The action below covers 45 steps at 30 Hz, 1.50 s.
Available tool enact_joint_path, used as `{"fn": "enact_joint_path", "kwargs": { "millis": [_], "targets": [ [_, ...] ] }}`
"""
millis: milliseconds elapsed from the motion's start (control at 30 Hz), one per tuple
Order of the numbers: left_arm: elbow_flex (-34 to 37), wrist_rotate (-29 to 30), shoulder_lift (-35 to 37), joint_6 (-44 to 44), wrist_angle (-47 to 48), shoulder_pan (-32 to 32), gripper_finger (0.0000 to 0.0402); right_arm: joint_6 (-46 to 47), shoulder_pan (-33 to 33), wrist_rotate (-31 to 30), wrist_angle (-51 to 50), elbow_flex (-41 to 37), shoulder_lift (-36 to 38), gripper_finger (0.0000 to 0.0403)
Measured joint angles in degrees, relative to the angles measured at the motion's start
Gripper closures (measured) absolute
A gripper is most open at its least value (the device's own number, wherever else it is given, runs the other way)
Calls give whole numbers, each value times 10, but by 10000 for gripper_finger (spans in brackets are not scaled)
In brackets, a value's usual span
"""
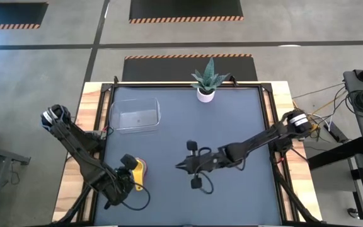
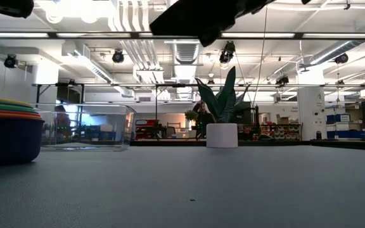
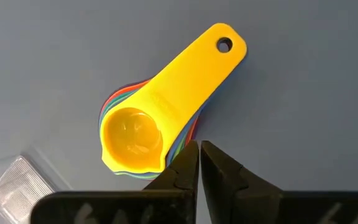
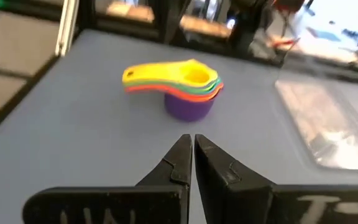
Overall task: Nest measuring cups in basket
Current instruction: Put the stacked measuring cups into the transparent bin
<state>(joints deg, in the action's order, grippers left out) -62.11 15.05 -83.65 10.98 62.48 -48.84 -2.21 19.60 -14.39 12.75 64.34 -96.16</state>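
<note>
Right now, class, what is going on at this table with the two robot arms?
The cups sit nested in one stack on the mat, yellow on top, outside the basket, which looks empty. The left tool hangs just above the stack, fingers shut, holding nothing. The right tool is over the middle of the table, also shut and empty, facing the stack. A small potted plant stands at the far edge. Nothing has gone into the basket yet.

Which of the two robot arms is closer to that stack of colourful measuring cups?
Left. The left gripper hovers right over the stacked measuring cups, fingers together. The right gripper waits mid-table, well apart from them.
</note>
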Motion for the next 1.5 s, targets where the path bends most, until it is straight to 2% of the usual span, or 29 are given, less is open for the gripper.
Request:
{"fn": "enact_joint_path", "kwargs": {
  "millis": [100,200,300,533,633,700,867,1133,1300,1500],
  "targets": [
    [0,3,-4,3,1,0,391,-1,-3,-1,47,-34,26,394],
    [0,9,-4,4,1,4,360,0,-3,0,76,-64,45,394],
    [2,25,-3,11,1,7,311,7,-2,0,91,-79,54,394],
    [16,45,-18,36,-2,9,162,11,-2,8,87,-74,53,394],
    [21,45,-22,34,-17,9,122,11,-2,13,87,-72,53,394],
    [30,45,-22,34,-30,10,111,11,-2,14,84,-71,53,394],
    [65,39,-22,35,-68,10,116,11,-2,13,86,-70,53,394],
    [111,54,-22,35,-133,11,153,16,-2,13,86,-71,53,394],
    [139,72,-20,43,-180,14,193,16,-2,13,86,-71,53,394],
    [145,96,-21,57,-188,15,272,17,-2,13,86,-71,53,394]
  ]
}}
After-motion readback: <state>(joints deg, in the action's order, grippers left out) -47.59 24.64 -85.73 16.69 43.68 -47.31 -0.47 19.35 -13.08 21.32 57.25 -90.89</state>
